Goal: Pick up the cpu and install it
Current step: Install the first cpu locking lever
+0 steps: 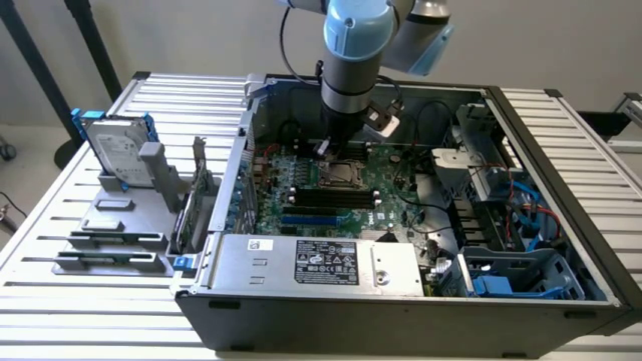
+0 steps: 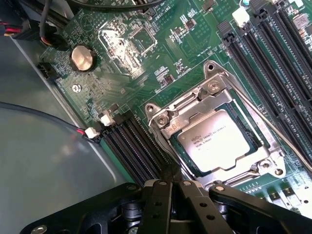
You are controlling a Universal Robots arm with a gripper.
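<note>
The cpu (image 2: 220, 141) sits in its socket (image 2: 214, 97) — the claw (image 2: 171, 187), pressed together and empty, hangs just beside it.

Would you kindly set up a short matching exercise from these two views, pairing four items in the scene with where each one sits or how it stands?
Items:
1. cpu
2. hard drive
3. gripper
4. power supply

Descriptions:
A. standing upright in the grey holder outside the case
B. lying in the motherboard socket under the metal frame
C. at the near edge of the open case, label facing up
D. jaws shut, holding nothing, just above the socket

Pairs: 1-B, 2-A, 3-D, 4-C
</note>
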